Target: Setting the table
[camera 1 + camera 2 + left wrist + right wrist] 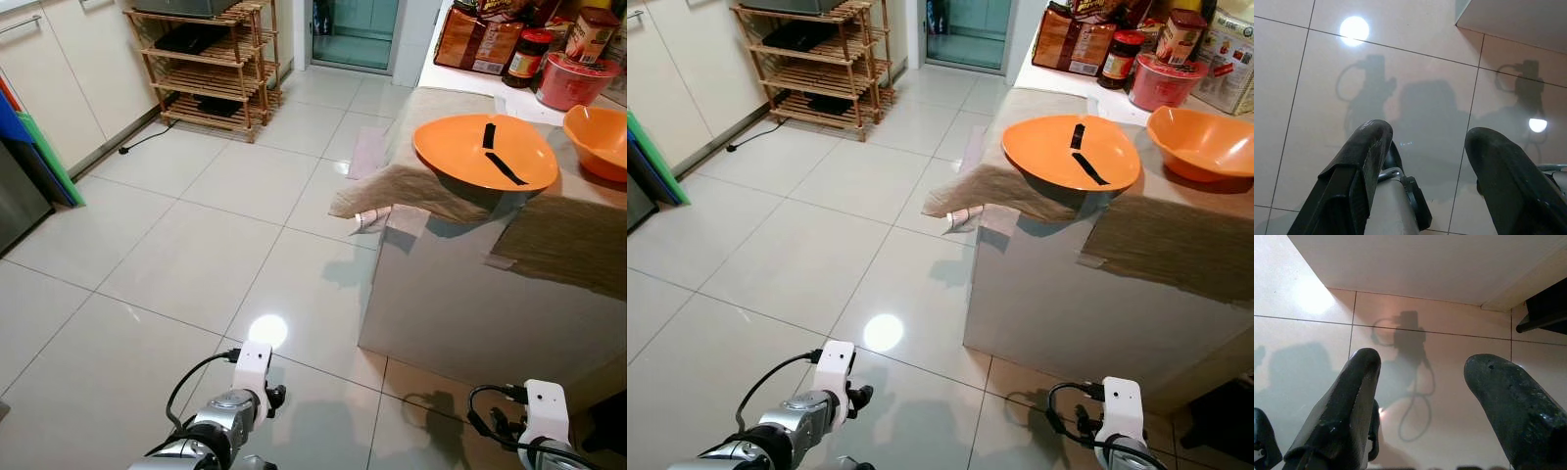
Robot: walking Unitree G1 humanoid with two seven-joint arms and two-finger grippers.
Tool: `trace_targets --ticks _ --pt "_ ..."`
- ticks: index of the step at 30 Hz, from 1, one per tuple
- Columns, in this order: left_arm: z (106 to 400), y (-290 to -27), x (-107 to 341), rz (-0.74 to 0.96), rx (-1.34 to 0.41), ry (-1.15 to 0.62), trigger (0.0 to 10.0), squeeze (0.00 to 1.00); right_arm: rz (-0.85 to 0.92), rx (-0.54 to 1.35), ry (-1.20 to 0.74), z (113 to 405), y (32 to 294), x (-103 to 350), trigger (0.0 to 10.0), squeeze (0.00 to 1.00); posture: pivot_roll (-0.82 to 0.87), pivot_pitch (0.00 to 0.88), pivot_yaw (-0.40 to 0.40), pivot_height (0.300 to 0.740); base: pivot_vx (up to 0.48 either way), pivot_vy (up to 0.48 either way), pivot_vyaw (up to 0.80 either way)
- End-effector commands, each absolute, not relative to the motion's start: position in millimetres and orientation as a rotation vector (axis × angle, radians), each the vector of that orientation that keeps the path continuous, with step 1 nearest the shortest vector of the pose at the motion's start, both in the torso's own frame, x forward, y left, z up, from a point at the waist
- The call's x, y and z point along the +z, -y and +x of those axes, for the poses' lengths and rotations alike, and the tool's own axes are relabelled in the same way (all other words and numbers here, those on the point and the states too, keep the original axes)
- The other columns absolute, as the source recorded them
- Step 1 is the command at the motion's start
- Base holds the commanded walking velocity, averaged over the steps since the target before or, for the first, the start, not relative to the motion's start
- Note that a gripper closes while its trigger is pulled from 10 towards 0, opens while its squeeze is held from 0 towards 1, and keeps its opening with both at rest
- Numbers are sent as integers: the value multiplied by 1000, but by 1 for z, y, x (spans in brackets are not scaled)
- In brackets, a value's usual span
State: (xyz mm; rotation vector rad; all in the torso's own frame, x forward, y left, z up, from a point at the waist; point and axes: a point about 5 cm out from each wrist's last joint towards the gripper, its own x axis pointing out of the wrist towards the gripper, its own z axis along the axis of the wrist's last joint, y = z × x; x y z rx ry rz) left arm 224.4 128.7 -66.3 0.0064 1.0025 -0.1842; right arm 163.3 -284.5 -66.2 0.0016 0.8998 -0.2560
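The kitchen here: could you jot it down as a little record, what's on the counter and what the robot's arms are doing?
Counter: cloth-covered counter, ahead on the right
Plate: orange plate with two black strips, near the counter's corner
Bowl: orange bowl, right of the plate
Behind them: red tub and jars
Left gripper: open, over the floor tiles
Right gripper: open, over the tiles by the counter's base
Rack: wooden rack, far left

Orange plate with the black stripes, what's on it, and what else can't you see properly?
- Orange plate: the black strips could be tape or something else; too small to tell.
- Orange bowl: cut off by the left eye view's edge.
- Jars and packets behind: labels too small to read.
- Wooden shelf: dark items unclear, top cropped.
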Motion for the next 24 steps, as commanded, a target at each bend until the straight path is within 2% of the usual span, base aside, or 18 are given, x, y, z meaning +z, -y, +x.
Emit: trace_targets --ticks 1,24 --pt "228 -130 -64 16 -186 -996 10000 0 0 -263 -902 162 287 -66 10000 0 -76 0 14 740 0 0 0" --pt "228 -130 -64 17 -184 -991 10000 0 -4 -265 -903 161 291 -65 10000 0 -75 0 11 740 0 0 0"
